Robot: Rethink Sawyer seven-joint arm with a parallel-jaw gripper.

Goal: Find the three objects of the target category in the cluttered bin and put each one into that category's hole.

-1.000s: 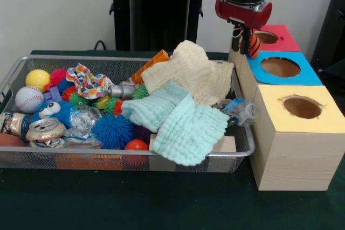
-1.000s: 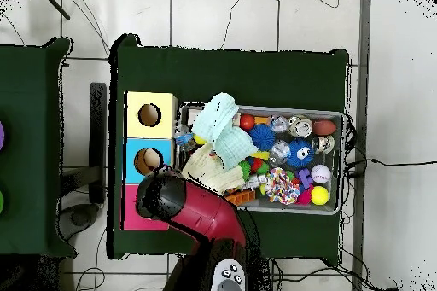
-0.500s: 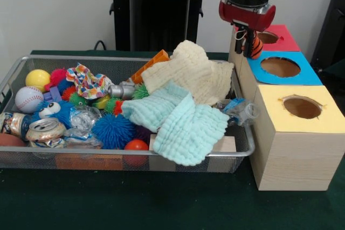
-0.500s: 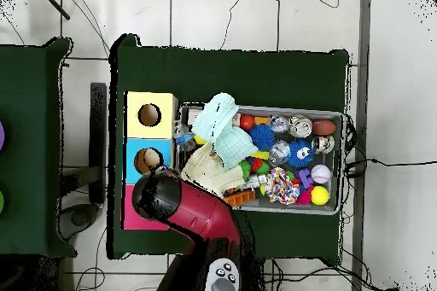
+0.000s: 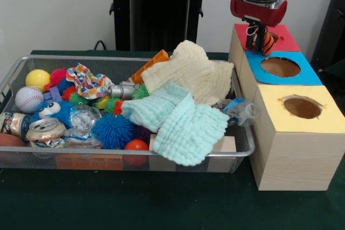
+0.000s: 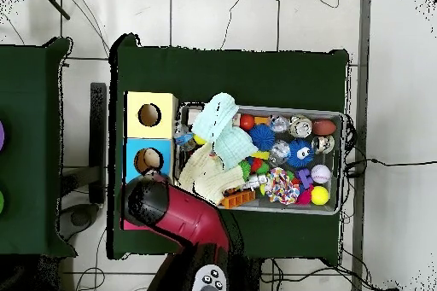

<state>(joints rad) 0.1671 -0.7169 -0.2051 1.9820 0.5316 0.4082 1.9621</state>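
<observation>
since the earlier frame we see our red and black gripper (image 5: 262, 39) moved toward 3 o'clock, clenched around an orange striped toy (image 5: 266, 42), over the red-topped wooden box (image 5: 284, 42).

I see the bin (image 5: 241, 152) left of three holed boxes (image 5: 294, 133) in front view; cloths (image 5: 183, 117) atop the clutter

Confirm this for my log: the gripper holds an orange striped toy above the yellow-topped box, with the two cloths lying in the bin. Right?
Not quite. In the front view the gripper holds the orange striped toy above the red-topped box, not the yellow-topped box. The two cloths do lie in the bin.
</observation>
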